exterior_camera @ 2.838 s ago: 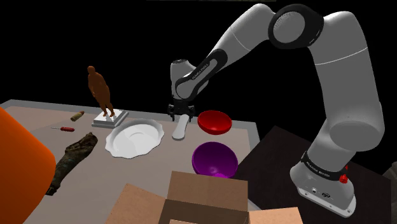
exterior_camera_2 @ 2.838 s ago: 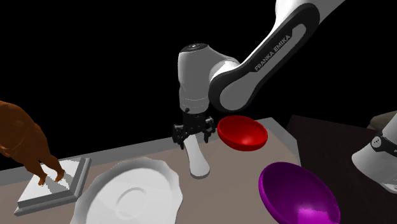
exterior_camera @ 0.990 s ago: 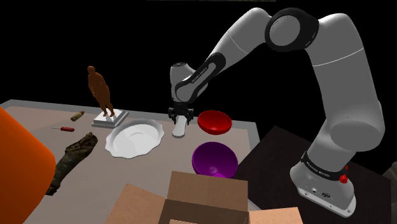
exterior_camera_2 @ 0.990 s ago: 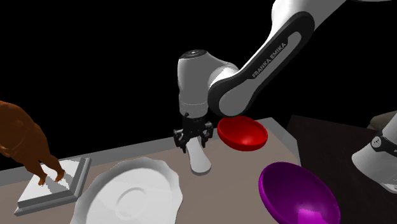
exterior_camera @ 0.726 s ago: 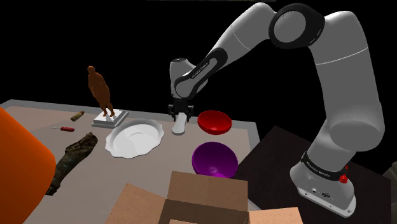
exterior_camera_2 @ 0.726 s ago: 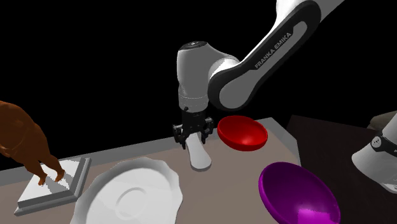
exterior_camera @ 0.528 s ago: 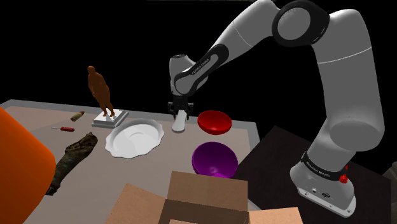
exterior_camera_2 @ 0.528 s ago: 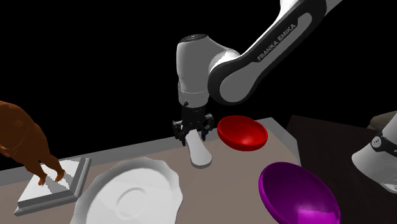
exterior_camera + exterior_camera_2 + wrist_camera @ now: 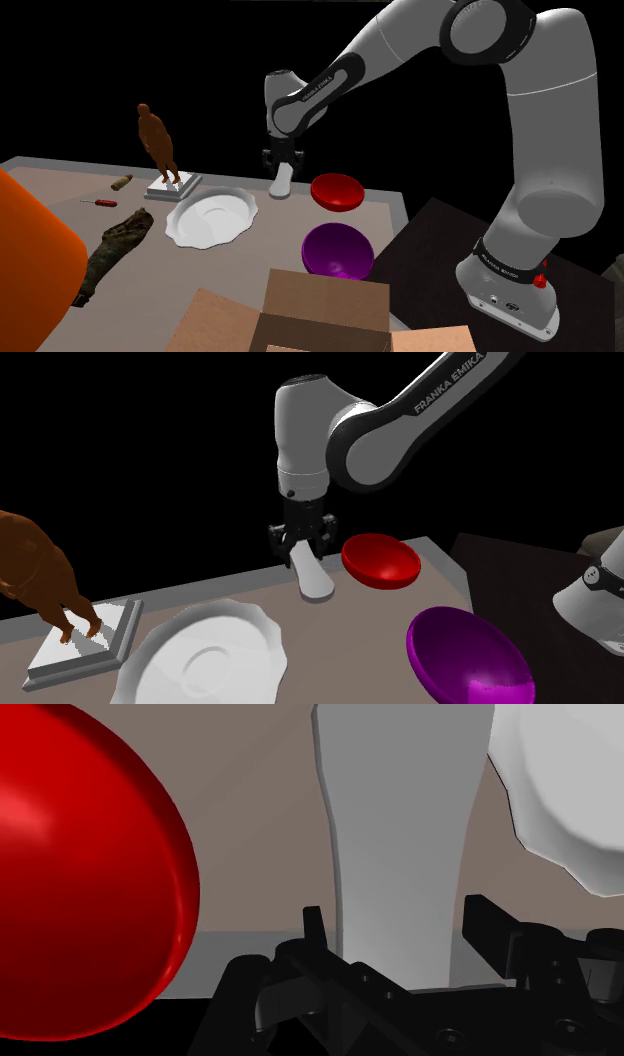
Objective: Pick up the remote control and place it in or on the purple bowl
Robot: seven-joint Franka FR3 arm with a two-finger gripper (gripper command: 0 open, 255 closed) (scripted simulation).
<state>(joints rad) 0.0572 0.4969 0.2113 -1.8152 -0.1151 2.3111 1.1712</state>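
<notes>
White remote hangs just above the table, pinched at its top end by the closed gripper, so it could swing or slip before reaching the purple bowl.

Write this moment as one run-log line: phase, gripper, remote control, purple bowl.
phase: carry | gripper: shut on remote control | remote control: hanging above table, between red bowl and white plate | purple bowl: empty
</notes>
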